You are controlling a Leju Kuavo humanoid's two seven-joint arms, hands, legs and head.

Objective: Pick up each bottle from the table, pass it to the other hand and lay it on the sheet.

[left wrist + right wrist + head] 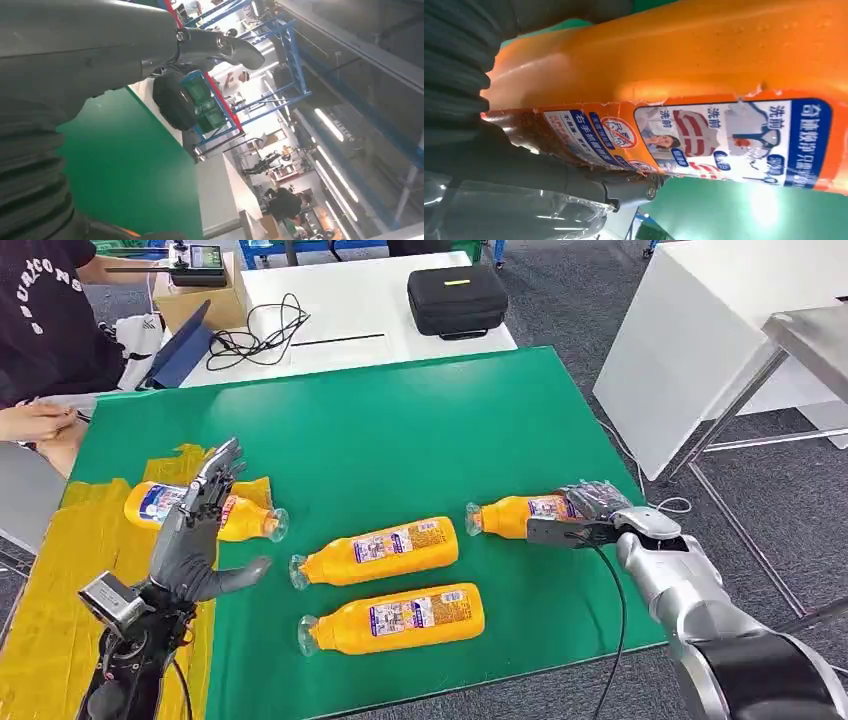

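Four orange bottles with printed labels lie on the green table (400, 420). One bottle (240, 520) rests on the yellow sheet (60, 580) at the left. My left hand (195, 530) hovers over it, fingers spread, holding nothing. Two bottles lie in the middle, one (380, 551) behind the other (395, 620). My right hand (590, 515) grips the base end of the fourth bottle (515, 514) at the right; the right wrist view shows this bottle (704, 65) close up against the hand.
A person sits at the far left with a hand (35, 422) near the table corner. Behind the green table stands a white table with a black case (457, 300), cables (260, 335) and a cardboard box (200, 302). A white cabinet (680, 350) stands right.
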